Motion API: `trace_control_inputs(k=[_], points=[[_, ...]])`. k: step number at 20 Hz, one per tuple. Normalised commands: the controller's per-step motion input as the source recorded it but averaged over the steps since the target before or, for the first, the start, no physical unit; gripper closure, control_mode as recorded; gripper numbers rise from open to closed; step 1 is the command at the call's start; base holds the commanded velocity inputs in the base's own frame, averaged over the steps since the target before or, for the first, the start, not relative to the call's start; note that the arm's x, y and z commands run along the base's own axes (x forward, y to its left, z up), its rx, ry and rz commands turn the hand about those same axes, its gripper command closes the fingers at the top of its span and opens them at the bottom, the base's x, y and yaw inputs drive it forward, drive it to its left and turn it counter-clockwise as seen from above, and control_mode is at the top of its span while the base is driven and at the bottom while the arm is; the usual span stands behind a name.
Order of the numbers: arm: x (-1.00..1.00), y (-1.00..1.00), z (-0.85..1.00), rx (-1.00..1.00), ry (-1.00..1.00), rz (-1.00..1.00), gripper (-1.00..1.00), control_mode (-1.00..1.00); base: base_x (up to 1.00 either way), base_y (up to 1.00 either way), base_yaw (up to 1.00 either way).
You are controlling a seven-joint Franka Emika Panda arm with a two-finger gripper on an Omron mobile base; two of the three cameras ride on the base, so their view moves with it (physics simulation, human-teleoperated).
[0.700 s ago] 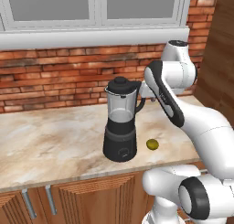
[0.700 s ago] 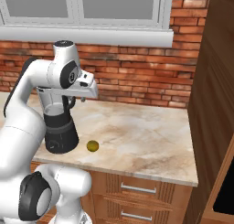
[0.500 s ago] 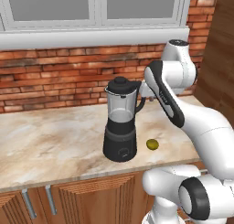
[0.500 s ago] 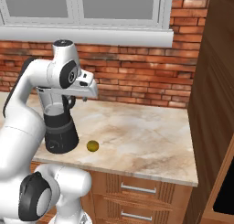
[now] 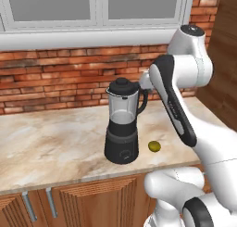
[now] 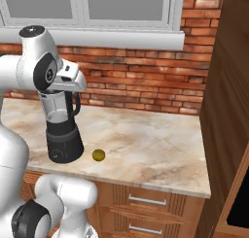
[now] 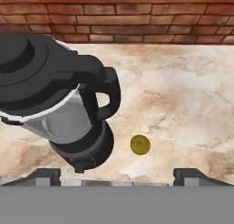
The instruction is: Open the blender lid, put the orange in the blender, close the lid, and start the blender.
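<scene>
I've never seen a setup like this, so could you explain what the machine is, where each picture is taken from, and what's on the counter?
The white machine is a robot arm on a drivable base in a simulated kitchen. Two pictures come from cameras on the base, behind the arm to its left and right. The third looks down from the arm's hand; the two dark tips at its bottom edge are the gripper, its jaws standing wide apart and holding nothing.

On the marble counter stands the blender, a black base with a clear jar. The blender lid sits on the jar. Beside the base, apart from it, lies the orange, a small yellowish fruit. A brick wall runs behind.
</scene>
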Motion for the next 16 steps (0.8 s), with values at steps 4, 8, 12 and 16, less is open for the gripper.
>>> trace_control_inputs(k=[4,8,12,16], points=[[0.02,0.56,0.08,0.04,0.0,0.04,-1.0,-1.0,0.0,0.0,0.0],[0.06,0.42,0.0,0.0,0.0,0.07,-1.0,-1.0,0.0,0.0,0.0],[0.12,0.37,0.01,0.0,0.0,0.02,-1.0,-1.0,0.0,0.0,0.0],[0.36,0.29,0.04,0.0,0.0,0.0,-1.0,-1.0,0.0,0.0,0.0]])
